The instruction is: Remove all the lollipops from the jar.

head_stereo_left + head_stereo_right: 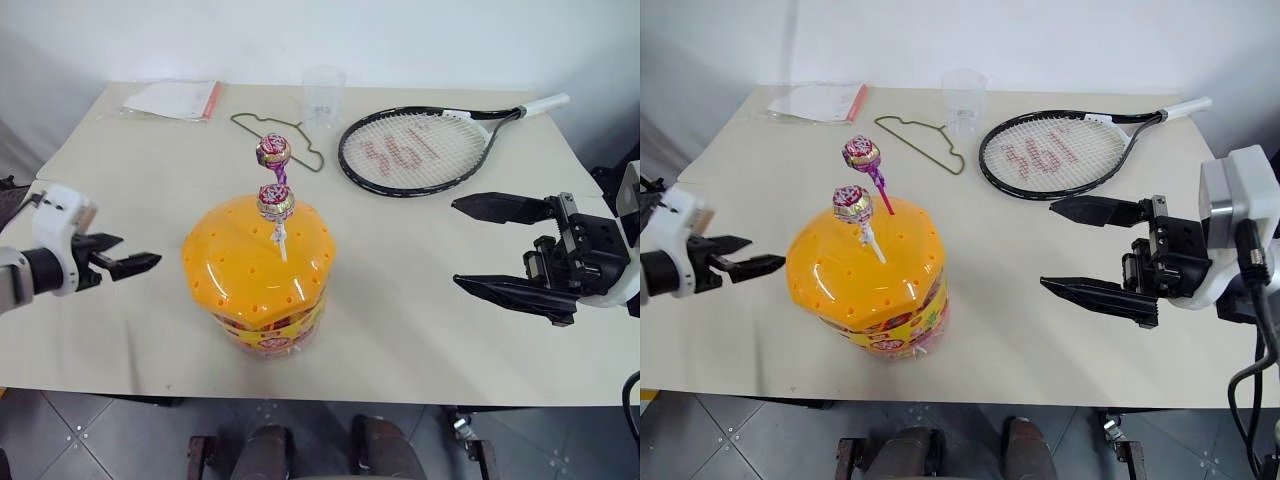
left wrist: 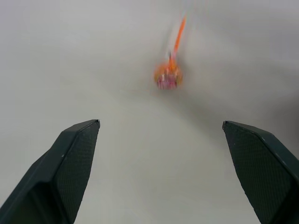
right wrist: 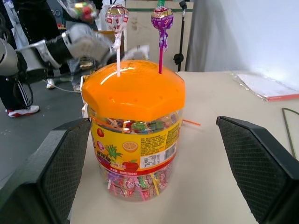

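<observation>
Black fingers of the left gripper [image 1: 142, 264] gape empty above an orange-stick lollipop [image 2: 168, 77] lying on the table [image 1: 420, 320], so one is out, and next it, or the equally open right gripper [image 1: 1045, 247], must pluck two lollipops [image 1: 275, 200] standing in the jar [image 1: 258, 270] lid.

Bare bench [image 1: 420, 300] flanks the jar [image 1: 258, 275]; two upright lollipops [image 1: 275, 175] block a straight-down approach onto its lid.
</observation>
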`<action>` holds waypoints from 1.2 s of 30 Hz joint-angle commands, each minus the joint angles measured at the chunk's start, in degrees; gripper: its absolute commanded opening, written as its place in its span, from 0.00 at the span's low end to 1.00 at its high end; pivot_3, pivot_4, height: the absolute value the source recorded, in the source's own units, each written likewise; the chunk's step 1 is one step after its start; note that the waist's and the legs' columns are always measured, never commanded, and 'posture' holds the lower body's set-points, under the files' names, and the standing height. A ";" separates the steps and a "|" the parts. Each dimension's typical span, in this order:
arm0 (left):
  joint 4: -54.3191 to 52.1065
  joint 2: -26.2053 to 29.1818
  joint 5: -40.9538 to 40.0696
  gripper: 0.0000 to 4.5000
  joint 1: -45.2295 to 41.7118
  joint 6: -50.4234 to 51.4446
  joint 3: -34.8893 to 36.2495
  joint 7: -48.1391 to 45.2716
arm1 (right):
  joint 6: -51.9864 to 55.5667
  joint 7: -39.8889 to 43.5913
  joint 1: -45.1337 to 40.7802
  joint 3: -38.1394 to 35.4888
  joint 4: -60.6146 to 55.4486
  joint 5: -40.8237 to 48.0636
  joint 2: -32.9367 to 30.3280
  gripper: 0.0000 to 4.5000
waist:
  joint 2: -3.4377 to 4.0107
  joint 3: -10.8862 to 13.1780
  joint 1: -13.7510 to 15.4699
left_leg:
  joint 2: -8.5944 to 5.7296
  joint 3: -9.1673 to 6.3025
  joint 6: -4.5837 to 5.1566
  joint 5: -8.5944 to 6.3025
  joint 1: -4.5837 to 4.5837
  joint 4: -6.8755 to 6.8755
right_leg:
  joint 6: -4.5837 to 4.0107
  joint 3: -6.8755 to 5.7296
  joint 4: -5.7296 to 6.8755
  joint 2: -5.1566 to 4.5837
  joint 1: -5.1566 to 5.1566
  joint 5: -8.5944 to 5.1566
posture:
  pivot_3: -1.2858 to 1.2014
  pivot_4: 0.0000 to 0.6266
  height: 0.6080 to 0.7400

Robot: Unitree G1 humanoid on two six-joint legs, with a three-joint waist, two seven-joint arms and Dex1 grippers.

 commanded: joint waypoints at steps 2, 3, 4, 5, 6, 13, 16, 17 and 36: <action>1.17 1.96 -0.48 0.99 -2.78 -3.72 3.09 -3.07 | -0.85 1.30 -1.07 -0.39 0.34 -0.81 -0.91 1.00 | 0.00 0.00 0.00 | 0.00 0.00 0.00 0.00 0.00 0.00 | 0.00 -0.02 0.01 0.01 0.00 0.00 | 0.52 0.24 1.00; 1.75 1.92 -0.65 0.99 -3.53 -4.88 3.67 -3.80 | -0.91 1.46 -1.18 -0.36 0.41 -1.01 -0.86 1.00 | 0.00 0.00 0.01 | 0.00 0.01 0.00 0.00 0.00 0.00 | 0.00 -0.03 0.01 0.02 0.00 0.00 | 0.52 0.24 1.00; 2.25 1.62 -0.92 0.99 -4.30 -6.56 4.36 -4.64 | -0.93 1.63 -1.36 -0.33 0.49 -1.21 -0.88 1.00 | 0.00 0.00 0.01 | 0.00 0.01 0.00 0.00 0.00 0.00 | 0.00 -0.05 0.01 0.02 0.00 0.00 | 0.52 0.24 1.00; 2.75 1.13 -1.21 0.99 -5.08 -8.39 5.00 -5.40 | -0.85 1.74 -1.61 -0.28 0.59 -1.36 -0.99 1.00 | 0.00 0.00 0.01 | 0.00 0.02 0.00 0.00 -0.01 0.00 | 0.00 -0.09 0.01 0.04 -0.01 0.00 | 0.52 0.24 1.00; 3.06 0.76 -1.36 0.99 -5.46 -9.68 5.43 -5.95 | -0.81 1.81 -1.67 -0.28 0.58 -1.46 -1.03 1.00 | 0.00 0.00 0.01 | 0.00 0.02 0.00 0.00 -0.01 0.00 | 0.00 -0.15 0.02 0.05 -0.02 0.00 | 0.52 0.24 1.00; 3.87 -4.44 -9.58 0.99 -8.84 -20.06 10.06 -18.18 | 2.87 1.14 -7.01 1.73 0.64 1.44 -3.80 1.00 | 0.06 0.04 -0.08 | 0.00 0.09 0.01 0.00 -0.01 0.07 | 0.01 -0.47 0.08 0.06 -0.04 0.00 | 0.52 0.24 1.00; 4.25 -4.92 -10.86 0.99 -8.84 -21.68 9.39 -20.99 | 4.41 0.30 -9.70 3.83 0.96 1.03 -4.16 1.00 | 0.06 0.04 -0.12 | 0.00 0.13 0.01 0.00 -0.01 0.07 | 0.01 -0.47 0.09 0.11 -0.05 0.00 | 0.52 0.24 1.00; 4.37 -5.14 -10.99 0.99 -9.13 -22.30 8.93 -21.65 | 4.39 0.64 -10.69 4.65 1.34 0.69 -3.97 1.00 | 0.06 0.04 -0.10 | 0.00 0.14 0.01 0.00 -0.01 0.07 | 0.01 -0.47 0.11 0.13 -0.05 0.00 | 0.52 0.24 1.00; 7.79 -6.63 -19.14 0.99 -14.04 -23.70 3.99 -40.85 | -3.81 11.68 -30.95 27.76 7.73 -17.04 8.64 1.00 | 0.06 0.04 -0.31 | -0.04 0.24 0.05 -0.01 -0.10 0.18 | 0.01 -0.52 0.38 0.37 -0.28 0.01 | 0.52 0.24 1.00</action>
